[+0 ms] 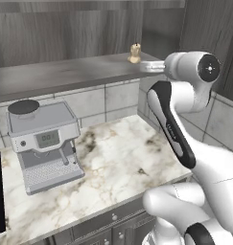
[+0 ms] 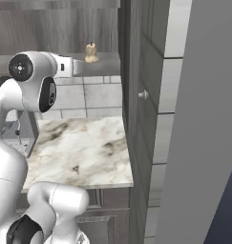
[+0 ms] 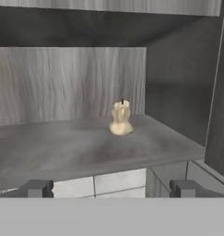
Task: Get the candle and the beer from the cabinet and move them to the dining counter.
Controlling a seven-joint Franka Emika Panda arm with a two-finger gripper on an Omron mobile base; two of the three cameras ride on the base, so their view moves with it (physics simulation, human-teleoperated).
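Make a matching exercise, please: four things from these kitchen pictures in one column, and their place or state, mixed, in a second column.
Things:
1. small cream-beige lumpy wax candle
2. grey steel coffee machine
3. two-finger gripper
4. dark grey-brown wood cabinet door with round knob

Places or states:
A. swung open
B. on the white marble worktop
C. jaws wide apart, holding nothing
D. upright on the cabinet shelf

Pairs: 1-D, 2-B, 3-C, 4-A

candle (image 3: 120, 118): cream-beige, dark wick | cabinet (image 3: 62, 83): grey-brown wood grain | surface (image 1: 113, 158): white marble, grey-brown veins | coffee machine (image 1: 41, 143): silver-grey, dark lid | wall tiles (image 1: 113, 98): pale grey
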